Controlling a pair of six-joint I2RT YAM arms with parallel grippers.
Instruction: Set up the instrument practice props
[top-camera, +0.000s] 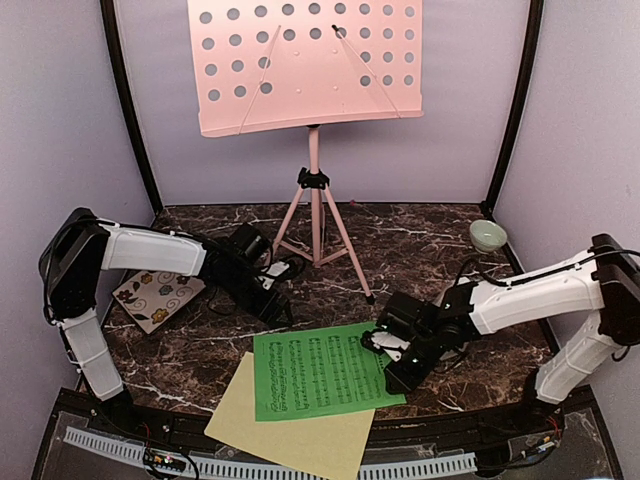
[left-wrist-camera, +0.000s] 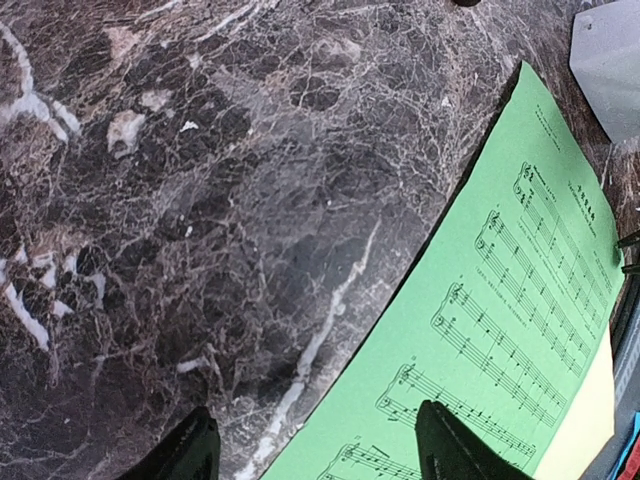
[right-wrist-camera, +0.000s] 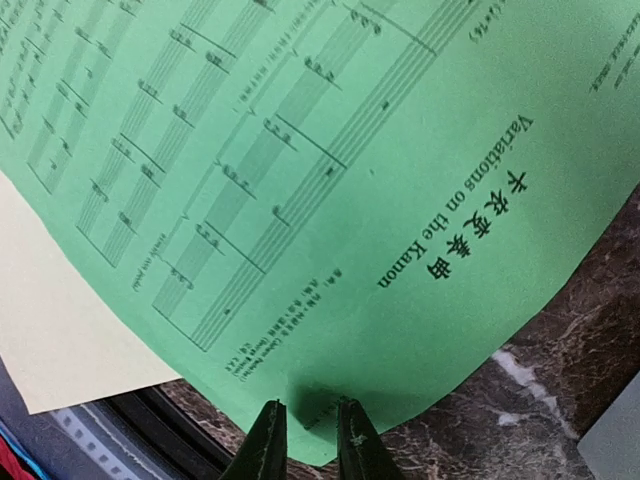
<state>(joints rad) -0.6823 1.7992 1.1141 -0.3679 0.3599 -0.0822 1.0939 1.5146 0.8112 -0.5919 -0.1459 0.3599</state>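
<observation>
The green music sheet (top-camera: 320, 375) was laid near the front edge of the marble table (top-camera: 420, 240), over the pale yellow music sheet (top-camera: 290, 430), which was carried past that edge. The green sheet's right edge lay at the still closing jaws of the right gripper (right-wrist-camera: 308, 440). The left gripper (left-wrist-camera: 320, 455) was held open at its back edge, with bare marble left toward the pink music stand (top-camera: 310, 65).

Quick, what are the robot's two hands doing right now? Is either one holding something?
Left gripper: open, holding nothing.
Right gripper: closing at the edge of the green music sheet, not yet holding it.
</observation>
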